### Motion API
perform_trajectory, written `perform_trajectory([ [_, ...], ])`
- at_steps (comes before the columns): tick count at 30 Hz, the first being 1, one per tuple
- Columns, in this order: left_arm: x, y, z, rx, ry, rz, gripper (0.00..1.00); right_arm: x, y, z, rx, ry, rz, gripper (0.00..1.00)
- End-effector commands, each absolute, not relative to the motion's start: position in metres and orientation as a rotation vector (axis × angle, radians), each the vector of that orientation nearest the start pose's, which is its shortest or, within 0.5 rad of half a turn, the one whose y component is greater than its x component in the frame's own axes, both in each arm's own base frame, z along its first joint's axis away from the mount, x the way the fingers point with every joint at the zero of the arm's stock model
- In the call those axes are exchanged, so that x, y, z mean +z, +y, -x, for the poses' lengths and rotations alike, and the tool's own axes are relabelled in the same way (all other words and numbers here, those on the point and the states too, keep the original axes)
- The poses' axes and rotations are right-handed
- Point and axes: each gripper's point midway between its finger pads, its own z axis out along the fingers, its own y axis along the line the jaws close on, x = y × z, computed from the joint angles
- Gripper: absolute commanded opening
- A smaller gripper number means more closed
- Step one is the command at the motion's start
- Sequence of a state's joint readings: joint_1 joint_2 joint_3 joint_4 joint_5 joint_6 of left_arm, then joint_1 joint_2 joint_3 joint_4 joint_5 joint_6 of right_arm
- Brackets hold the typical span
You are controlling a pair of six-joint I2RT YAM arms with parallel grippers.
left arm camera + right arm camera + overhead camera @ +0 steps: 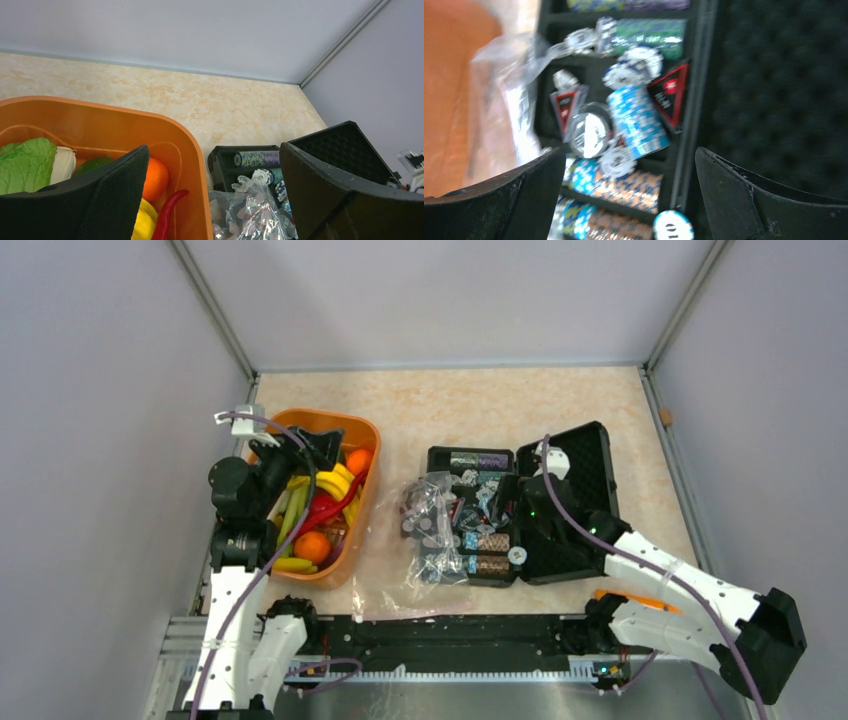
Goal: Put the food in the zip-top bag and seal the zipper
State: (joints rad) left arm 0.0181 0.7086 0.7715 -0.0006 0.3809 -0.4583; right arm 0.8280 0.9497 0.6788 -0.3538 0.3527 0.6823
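The left pincer [212,155] is released above the food [325,502], near the counter's [500,410] left edge. The right pincer [629,157] is released above the case [774,75].

The left gripper [215,152] has matte black fingers [115,200]. Behind them the tub [170,135] is plain bright orange. Inside it, by the gripper's left finger, lie a veined green leaf [25,165], a pale cream piece [64,162], a glossy orange fruit [155,177], a red chilli [167,215] and a yellow piece [142,220]. The table [225,100] beyond is beige with soft peach marbling. Ahead of the black right gripper [630,155], a chip stack [639,122] is striped blue and white. The triangular pieces [669,95] beside it are red on black. To the gripper's right the case lid [784,75] is black and dimpled. To its left the zip-top bag [509,100] is clear.
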Motion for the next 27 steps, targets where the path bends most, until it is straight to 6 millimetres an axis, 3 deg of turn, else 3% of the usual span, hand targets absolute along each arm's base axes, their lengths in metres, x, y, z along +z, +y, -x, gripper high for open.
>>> perform_trajectory([
  [1,0.359,-0.082,-0.288,-0.655,1.488,-0.003,0.99,0.134,0.158,-0.248,0.326,2.22,-0.155,0.99],
  [9,0.354,-0.116,-0.28,-0.822,1.525,-0.197,0.99,0.142,0.085,-0.276,0.029,2.173,-0.228,0.99],
  [14,0.352,-0.117,-0.279,-0.823,1.53,-0.207,0.99,0.154,0.035,-0.284,-0.198,2.138,-0.339,0.99],
  [22,0.35,-0.117,-0.28,-0.823,1.536,-0.201,0.99,0.158,-0.013,-0.298,-0.264,2.092,-0.482,0.99],
  [27,0.348,-0.124,-0.279,-0.846,1.543,-0.224,0.99,0.176,-0.034,-0.309,-0.267,2.047,-0.545,0.99],
])
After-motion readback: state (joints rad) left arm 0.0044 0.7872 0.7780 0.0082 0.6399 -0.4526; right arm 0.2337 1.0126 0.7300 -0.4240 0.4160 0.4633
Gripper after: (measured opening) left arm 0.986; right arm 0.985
